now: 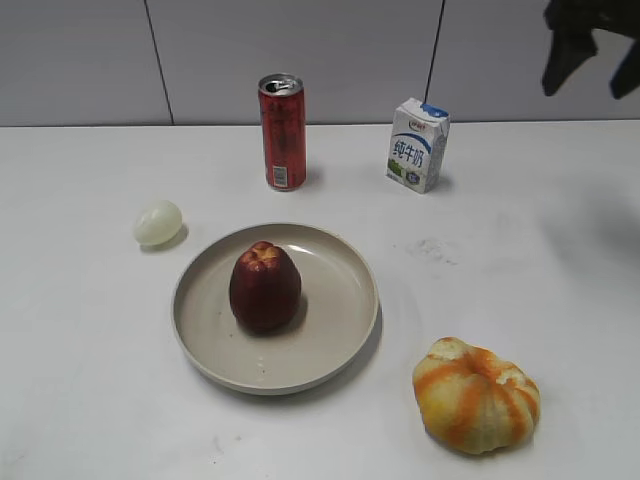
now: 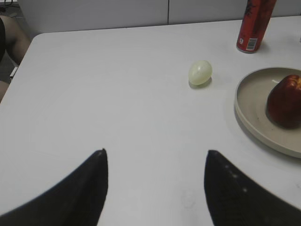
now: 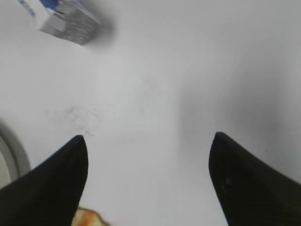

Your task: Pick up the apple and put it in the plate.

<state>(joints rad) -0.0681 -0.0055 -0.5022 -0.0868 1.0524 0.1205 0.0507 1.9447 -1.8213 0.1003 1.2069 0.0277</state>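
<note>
The dark maroon apple (image 1: 265,286) stands upright inside the beige plate (image 1: 345,320), left of its centre. The apple (image 2: 285,100) and the plate (image 2: 249,110) also show at the right edge of the left wrist view. My left gripper (image 2: 156,162) is open and empty over bare table, left of the plate; it is out of the exterior view. My right gripper (image 3: 148,141) is open and empty, high above the table. In the exterior view it is a dark shape at the top right corner (image 1: 590,45). A sliver of the plate rim (image 3: 8,153) shows at the left of the right wrist view.
A red can (image 1: 282,132) and a small milk carton (image 1: 418,144) stand at the back. A pale egg-shaped thing (image 1: 158,222) lies left of the plate. An orange-and-yellow pumpkin-like thing (image 1: 476,394) sits at the front right. The table's left edge shows in the left wrist view.
</note>
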